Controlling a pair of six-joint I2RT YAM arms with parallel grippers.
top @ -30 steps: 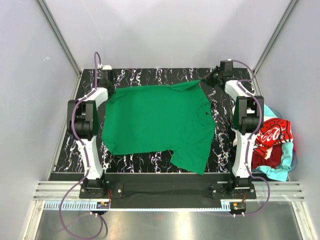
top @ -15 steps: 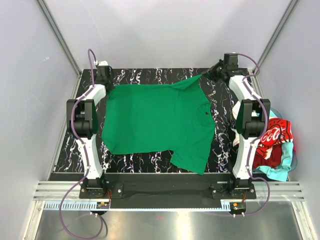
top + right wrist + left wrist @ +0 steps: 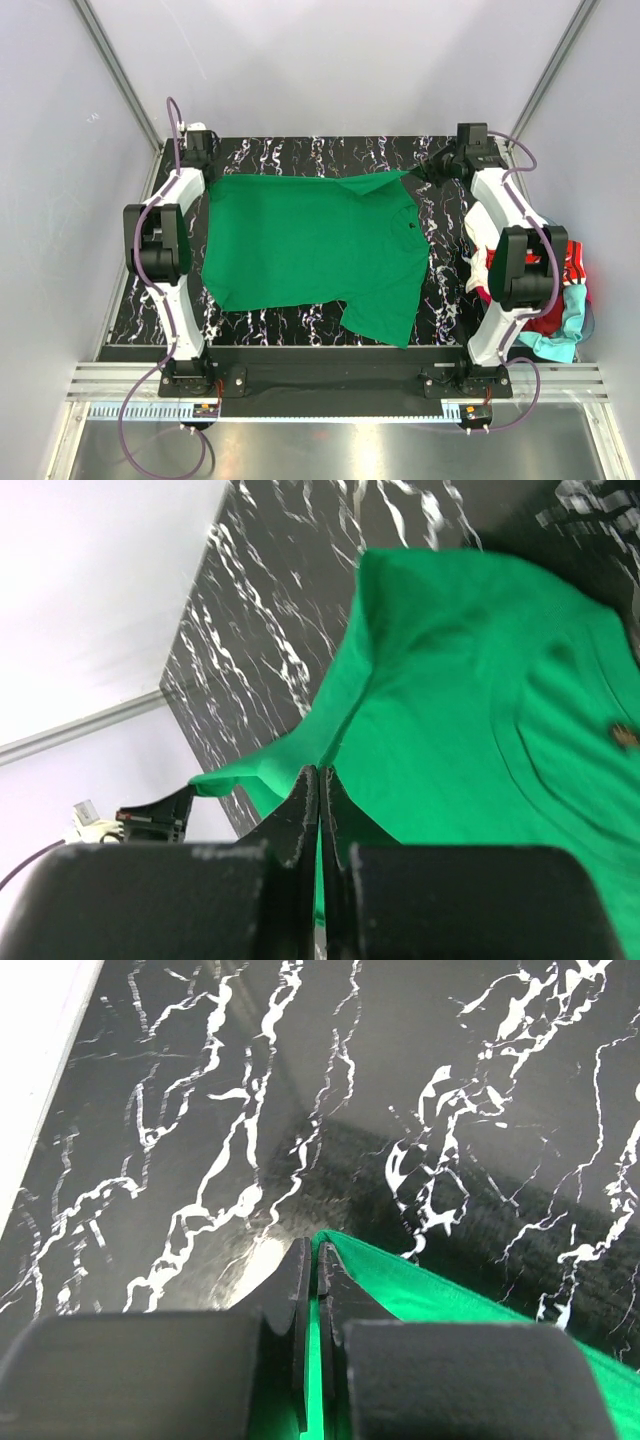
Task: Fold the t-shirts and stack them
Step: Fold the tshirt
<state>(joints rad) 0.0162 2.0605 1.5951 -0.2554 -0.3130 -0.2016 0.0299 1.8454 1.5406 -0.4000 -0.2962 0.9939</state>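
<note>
Since a second ago both arms have swung outward. The left gripper [image 3: 206, 174] has moved toward the far-left corner of the table [image 3: 300, 150], and the right gripper [image 3: 426, 168] has moved toward the far-right corner. Between them the far edge of the green t-shirt [image 3: 310, 250] is now drawn out longer and straighter. The rest of the shirt lies spread flat on the middle of the table much as before, with its near-right flap reaching toward the near edge.

The left claw is pinched together on the shirt's far-left corner, with green cloth showing between its closed fingers in the left wrist view. The right claw is clamped on the far-right tip, and the cloth rises in a fold to its closed fingers.

The right arm's elbow [image 3: 525, 265] now stands over the heap off the table's right edge. It covers most of the red t-shirt [image 3: 573, 262], whose white script no longer shows. A part of the turquoise t-shirt [image 3: 560, 338] peeks out below. A pale patch beside that arm is too blocked to make out as cloth or casing. The wrist views also show some of the marble table top beyond the fingers and nearby cloth.
</note>
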